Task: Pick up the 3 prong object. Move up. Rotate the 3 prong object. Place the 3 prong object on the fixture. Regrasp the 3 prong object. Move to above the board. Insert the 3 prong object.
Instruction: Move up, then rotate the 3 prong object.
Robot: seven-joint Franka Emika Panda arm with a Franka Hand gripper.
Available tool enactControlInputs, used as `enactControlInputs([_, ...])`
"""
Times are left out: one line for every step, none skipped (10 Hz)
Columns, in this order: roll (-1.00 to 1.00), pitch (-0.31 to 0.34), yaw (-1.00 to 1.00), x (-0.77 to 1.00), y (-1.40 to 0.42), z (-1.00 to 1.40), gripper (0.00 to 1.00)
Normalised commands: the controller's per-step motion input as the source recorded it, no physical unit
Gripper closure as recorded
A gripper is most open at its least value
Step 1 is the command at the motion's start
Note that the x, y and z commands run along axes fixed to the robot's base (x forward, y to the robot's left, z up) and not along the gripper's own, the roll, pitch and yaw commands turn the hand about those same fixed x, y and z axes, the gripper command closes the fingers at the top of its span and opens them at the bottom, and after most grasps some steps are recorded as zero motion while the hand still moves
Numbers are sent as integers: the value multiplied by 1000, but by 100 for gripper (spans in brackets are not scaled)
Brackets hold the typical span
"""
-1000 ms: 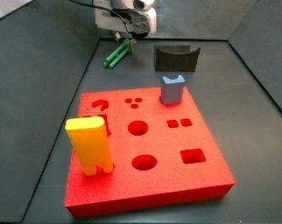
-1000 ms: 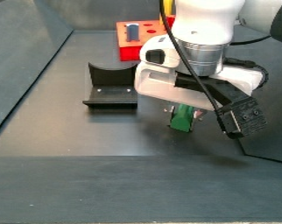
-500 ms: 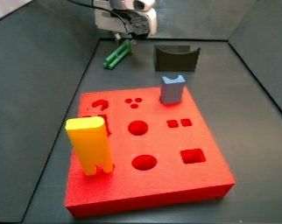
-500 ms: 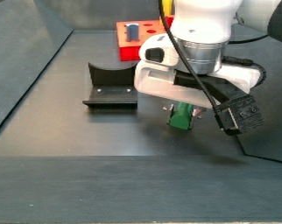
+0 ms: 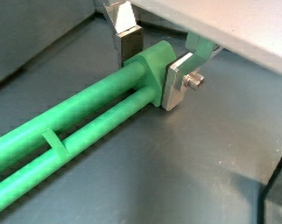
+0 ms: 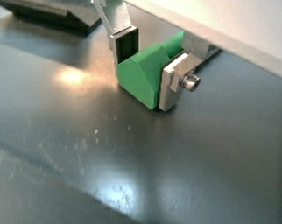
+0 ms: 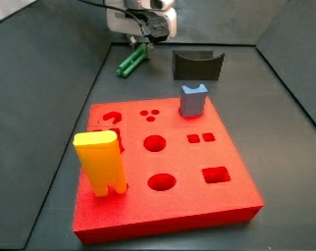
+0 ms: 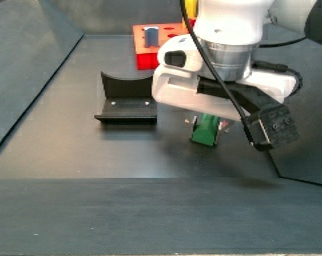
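Claw [image 5: 153, 63]: down at the dark floor at the far end from the board; silver finger plates with dark pads on either side of one end of the 3 prong object, seemingly touching it in both wrist views; cannot tell for certain whether clamped.
3 prong object [image 5: 79, 122]: slim green bar lying flat on the floor, one end between the fingers [image 6: 179, 77], the rest running away from the claw; seen just below the claw in a side view [image 7: 131, 62].
Fixture [image 7: 196, 66]: dark notched block on the floor, near the green bar, apart from it.
Board [image 7: 168, 167]: red slab with cut-out holes, well apart from the claw.
Yellow block [image 7: 100, 163]: upright at the board's near corner.
Grey-blue block [image 7: 192, 99]: upright at the board's far edge.
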Motion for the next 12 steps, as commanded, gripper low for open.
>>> enactControlInputs([0,0,0,0,0,833,100])
enactControlInputs([7,-19,-31,44,12,842,100])
enactControlInputs([10,0,-33,22,12,786,100])
enactControlInputs([27,30,-37,-4,8,638,100])
enactControlInputs([34,44,-35,-6,7,555,100])
enactControlInputs([58,72,-29,-14,2,338,100])
enactControlInputs([72,86,-22,-17,0,208,100])
enactControlInputs([0,0,0,-29,-724,833,100])
enactControlInputs([11,-6,7,-23,-722,776,100])
enactControlInputs([71,7,24,-53,-479,620,100])
enactControlInputs([92,24,24,-49,-349,550,100])
enactControlInputs([118,72,23,-24,-133,398,100])
